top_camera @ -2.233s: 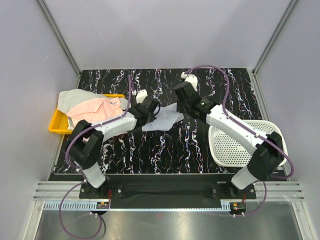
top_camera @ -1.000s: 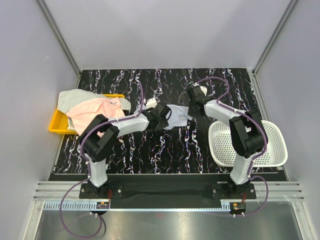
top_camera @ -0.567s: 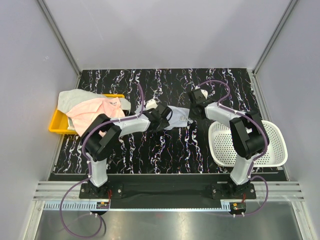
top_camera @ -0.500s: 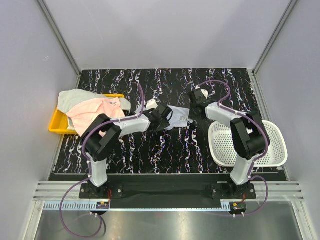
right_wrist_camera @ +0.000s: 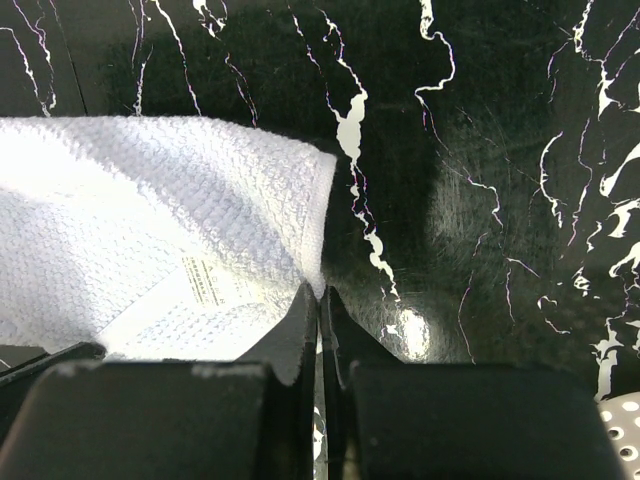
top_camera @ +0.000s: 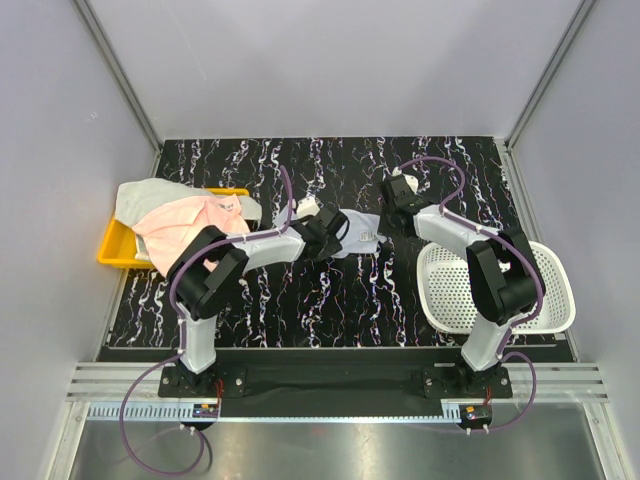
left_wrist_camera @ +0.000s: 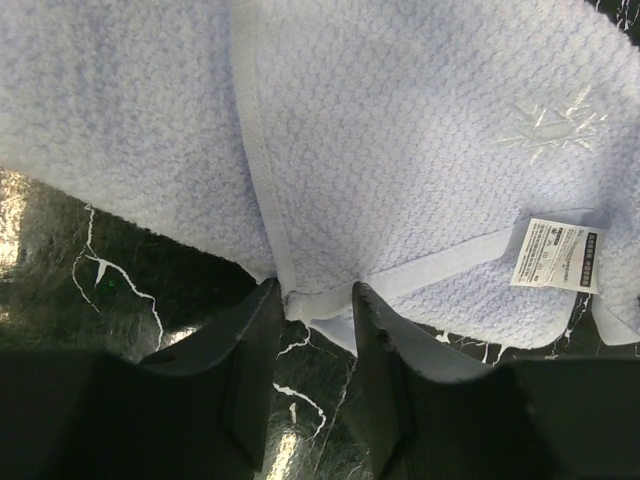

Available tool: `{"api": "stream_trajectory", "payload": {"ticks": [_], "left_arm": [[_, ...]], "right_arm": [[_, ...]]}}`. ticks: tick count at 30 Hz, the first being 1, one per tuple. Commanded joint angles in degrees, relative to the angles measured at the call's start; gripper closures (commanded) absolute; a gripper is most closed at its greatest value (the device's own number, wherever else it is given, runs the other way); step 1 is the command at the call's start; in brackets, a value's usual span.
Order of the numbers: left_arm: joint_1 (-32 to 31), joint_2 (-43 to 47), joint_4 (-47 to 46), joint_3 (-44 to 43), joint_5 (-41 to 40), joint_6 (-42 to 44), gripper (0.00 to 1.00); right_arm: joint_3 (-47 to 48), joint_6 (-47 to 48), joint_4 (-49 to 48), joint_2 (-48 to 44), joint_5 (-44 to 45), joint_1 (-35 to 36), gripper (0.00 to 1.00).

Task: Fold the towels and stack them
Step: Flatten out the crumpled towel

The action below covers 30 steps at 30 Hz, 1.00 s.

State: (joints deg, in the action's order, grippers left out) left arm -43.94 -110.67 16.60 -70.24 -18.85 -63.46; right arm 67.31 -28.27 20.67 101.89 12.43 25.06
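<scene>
Lying in the middle of the black marbled table (top_camera: 330, 295), the pale blue towel (top_camera: 360, 236) spans the gap between the two arms. Dark tabletop shows on its far side up to the back wall (top_camera: 330, 70), and on its near side down to the arm bases. At the table's left edge stands a yellow tray (top_camera: 108, 256), heaped with a pink towel (top_camera: 175, 222) and a whitish towel (top_camera: 140, 196) that droops over its far rim. The heap's nearest cloth lies close to the left arm's forearm. A white mesh basket (top_camera: 450, 292) stands at the right edge, just beside the right arm's elbow.

The left gripper (left_wrist_camera: 315, 298) sits at the towel's left side. Its fingers (left_wrist_camera: 248, 345) stand a little apart, and a folded hem (left_wrist_camera: 262, 190) fills the gap between them, but they are still closing on that edge. The layers lie doubled there, one hem running away from the tips. A white label (left_wrist_camera: 555, 255) shows at the lower layer's border.

The right gripper (right_wrist_camera: 319, 292) is at the towel's right side. Its fingers are closed to a hairline slit, and the very tip of the towel's corner is pinched between them. The cloth spreads away to the left of the tips; to the right is only glossy table, with a sliver of the basket at the frame's corner.
</scene>
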Motion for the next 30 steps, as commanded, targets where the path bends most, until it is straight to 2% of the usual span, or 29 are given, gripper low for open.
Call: {"api": "stream_trajectory", "payload": {"ticks": [1, 8, 14, 22, 30], "left_arm": [[-0.18, -0.51, -1.04, -2.01, -0.66, 0.09, 0.64], [-0.18, 1.95, 0.27, -1.48, -2.41, 1.67, 0.78], [-0.18, 5.72, 3.52, -1.66, -4.70, 4.22, 1.00], [-0.27, 15.04, 6.86, 1.24, -6.19, 9.84, 1.00], [-2.02, 28.75, 10.99, 0.63, -6.20, 19.50, 1.00]], "right_arm": [[0.19, -0.03, -0.89, -2.57, -0.03, -0.01, 1.00], [0.45, 0.23, -0.19, -3.97, 0.23, -0.01, 1.00], [0.89, 0.67, 1.13, -6.26, 0.32, -0.01, 1.00], [1.95, 1.73, 4.38, -12.05, -0.12, -0.01, 1.00], [3.97, 3.75, 9.39, -20.58, -3.81, -0.01, 1.00]]}}
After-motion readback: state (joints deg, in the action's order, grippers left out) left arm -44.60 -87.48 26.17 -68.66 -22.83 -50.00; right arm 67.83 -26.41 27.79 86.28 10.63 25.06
